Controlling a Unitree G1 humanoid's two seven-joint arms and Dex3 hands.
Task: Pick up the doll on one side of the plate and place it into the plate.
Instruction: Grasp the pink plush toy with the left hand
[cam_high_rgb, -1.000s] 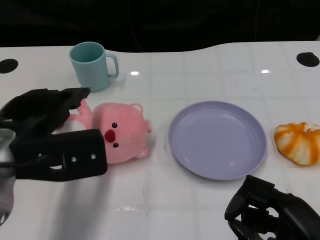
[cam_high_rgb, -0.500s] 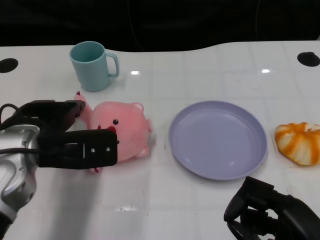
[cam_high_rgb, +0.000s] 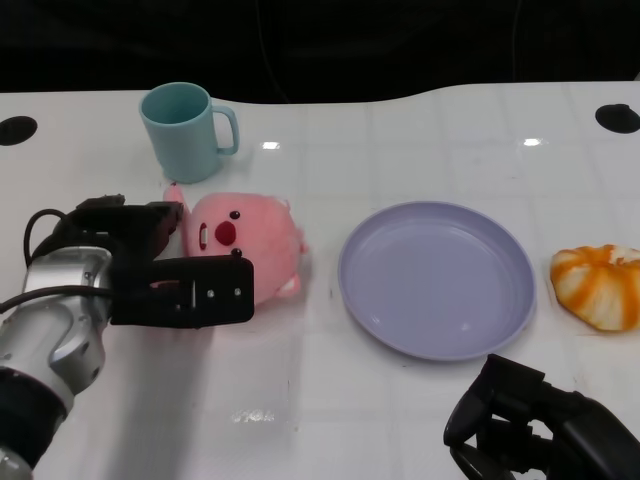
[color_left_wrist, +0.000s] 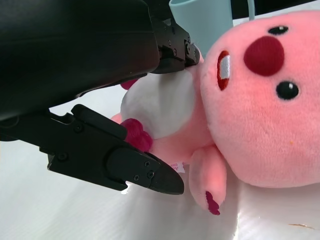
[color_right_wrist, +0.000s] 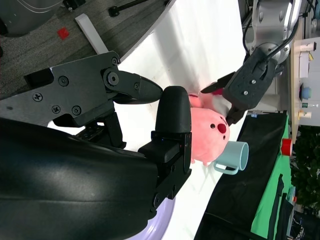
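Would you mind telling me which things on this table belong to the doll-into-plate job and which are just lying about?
Belong to the job:
pink doll, between the left hand's open fingers
purple plate, nothing in it

Lying about:
teal mug
orange and white toy, right of the plate
right hand, holding nothing

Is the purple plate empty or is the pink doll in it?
Empty. The plate shows only bare purple; the pink doll lies on the table beside it, between the left hand's fingers.
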